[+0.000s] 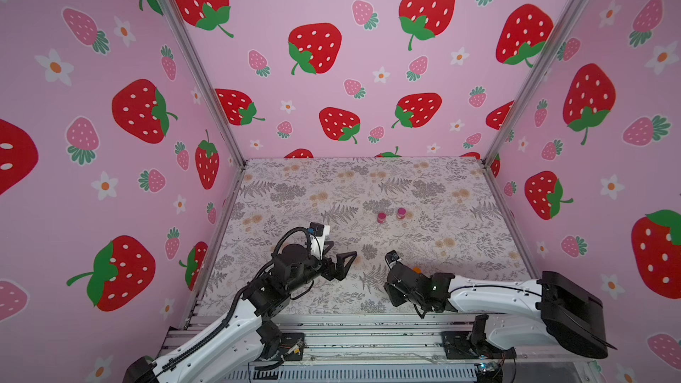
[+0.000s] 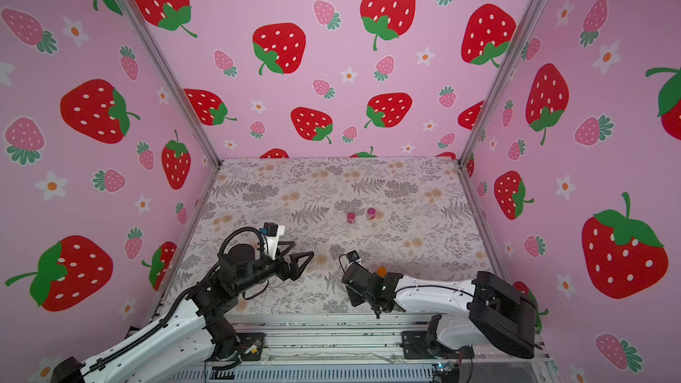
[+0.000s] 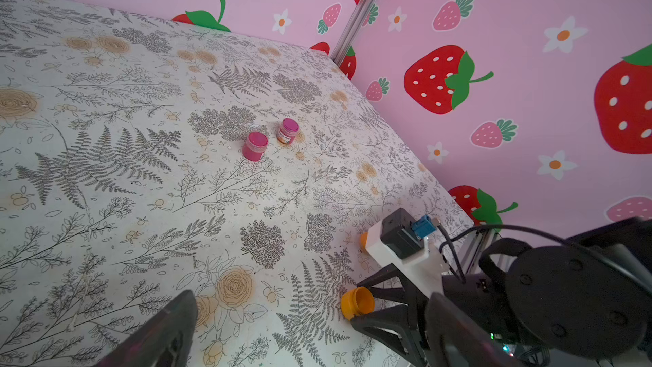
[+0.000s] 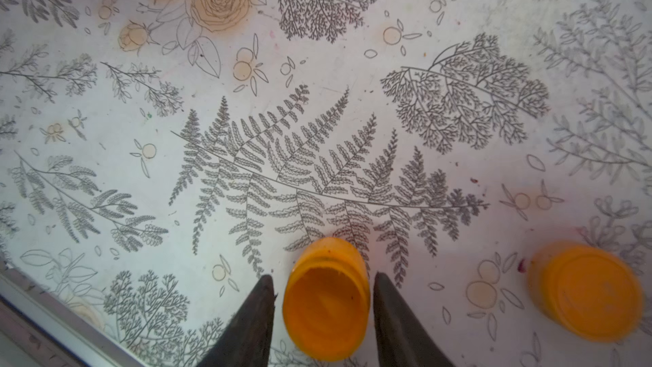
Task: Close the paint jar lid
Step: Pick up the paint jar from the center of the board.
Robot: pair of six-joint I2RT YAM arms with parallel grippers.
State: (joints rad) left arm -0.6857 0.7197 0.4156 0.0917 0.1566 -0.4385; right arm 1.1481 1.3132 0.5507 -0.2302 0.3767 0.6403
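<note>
— While the orange paint jar (image 4: 326,298) sits with its mouth uncovered, where exactly is it?

— On the tabletop (image 4: 317,65), close to the edge nearest the arms' bases, right between the fingers of the right gripper (image 4: 323,275). The fingers flank it with a thin sliver of tabletop showing on either side, so the gripper is narrowly spread and not pinching the jar.

— And the orange lid (image 4: 587,291)?

— Lying on the tabletop near the jar but apart from it, with nothing touching it. In both top views the lid (image 1: 416,270) (image 2: 381,271) peeks out beyond the right wrist. The jar itself is hidden under the gripper there.

— What about the left gripper (image 1: 344,248)?

— Spread wide and holding nothing. It hovers over the tabletop beside the right one.

— Anything else out there?

— A pink jar (image 3: 254,145) and a labelled jar (image 3: 288,131), both with magenta lids on. They stand just beside each other mid-tabletop, well apart from both grippers. Strawberry-print walls (image 1: 368,68) enclose the tabletop.
</note>
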